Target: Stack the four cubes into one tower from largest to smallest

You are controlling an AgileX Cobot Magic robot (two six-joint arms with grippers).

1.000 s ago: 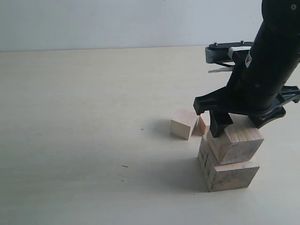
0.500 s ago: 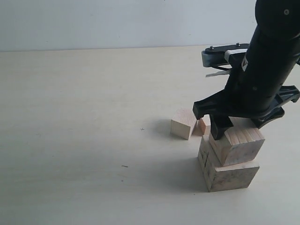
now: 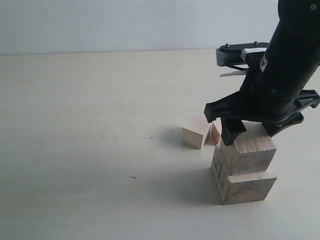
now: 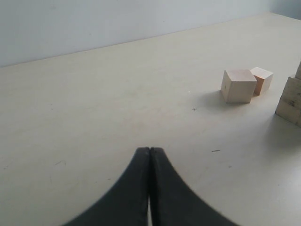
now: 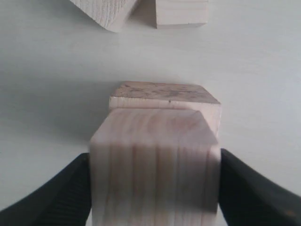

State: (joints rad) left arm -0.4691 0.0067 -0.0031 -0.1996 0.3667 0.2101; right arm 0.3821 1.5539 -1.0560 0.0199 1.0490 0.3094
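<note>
The largest cube (image 3: 246, 186) stands on the table at the near right, with dark marks on its left side. The second-largest cube (image 3: 250, 154), with striped grain, rests level on top of it. My right gripper (image 3: 255, 134) comes down from above and is opening around this striped cube (image 5: 155, 160), one black finger (image 5: 56, 195) at each side. The largest cube (image 5: 164, 98) shows beneath it. A medium cube (image 3: 196, 132) and the smallest cube (image 3: 216, 133) sit side by side on the table just behind the stack. My left gripper (image 4: 150, 150) is shut and empty, well away from the cubes.
The table (image 3: 90, 125) is pale, with a white wall behind it. In the left wrist view the medium cube (image 4: 239, 85) and the smallest cube (image 4: 261, 79) stand beyond the gripper, and the stack's edge (image 4: 290, 101) shows at the frame's border.
The striped cube was tilted in my right gripper; it now sits level on the largest cube. The gripper shifted slightly with it. The two loose cubes have not moved.
</note>
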